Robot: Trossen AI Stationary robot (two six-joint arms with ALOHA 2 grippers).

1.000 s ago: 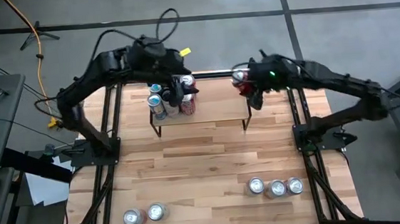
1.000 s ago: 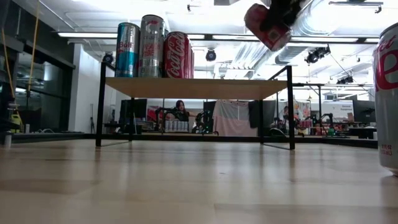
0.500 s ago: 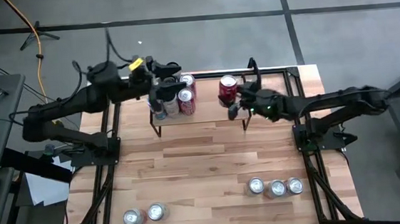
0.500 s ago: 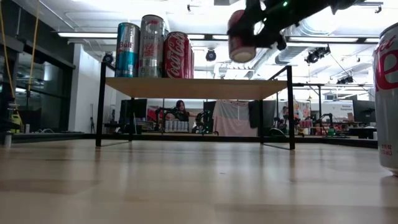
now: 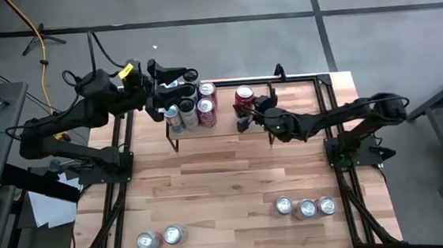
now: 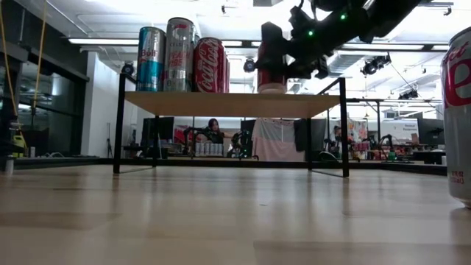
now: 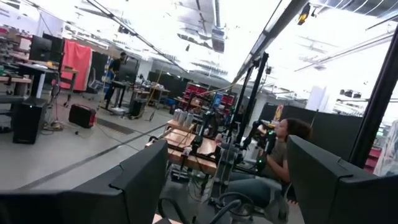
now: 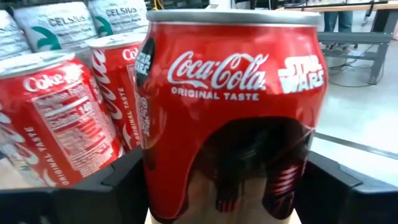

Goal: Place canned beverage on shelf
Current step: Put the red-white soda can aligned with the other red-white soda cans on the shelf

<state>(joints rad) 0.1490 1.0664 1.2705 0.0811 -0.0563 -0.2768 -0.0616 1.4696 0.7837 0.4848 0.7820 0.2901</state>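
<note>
The shelf (image 5: 230, 130) stands at the table's far side, with several cans in a cluster (image 5: 195, 109) on its left end. Right of them, my right gripper (image 5: 250, 111) is shut on an upright red Coca-Cola can (image 8: 227, 106), whose base is level with the plank top (image 6: 221, 103). The can also appears in the low view (image 6: 271, 73), with the gripper (image 6: 287, 59) partly in front of it. My left gripper (image 5: 178, 78) hovers open above the cluster's far left. The left wrist view shows only the room between its fingers (image 7: 227, 186). My right gripper pinches the red can's lower wall (image 8: 155, 186) between its two fingers (image 8: 118, 193), one on each side. The fingers come level from the table's right. The can stands upright with its base at the shelf top; I cannot tell whether it rests there.
Two cans (image 5: 159, 238) stand near the front left edge of the table and three (image 5: 306, 208) near the front right. One of these fills the low view's right edge (image 6: 460, 110). Bare shelf plank lies right of the held can.
My right gripper has come down and toward the table's left with the red can. The can, tilted and high before, now stands upright at the shelf top. My left gripper has drawn back from the can cluster toward the far left and tipped up from pointing down.
</note>
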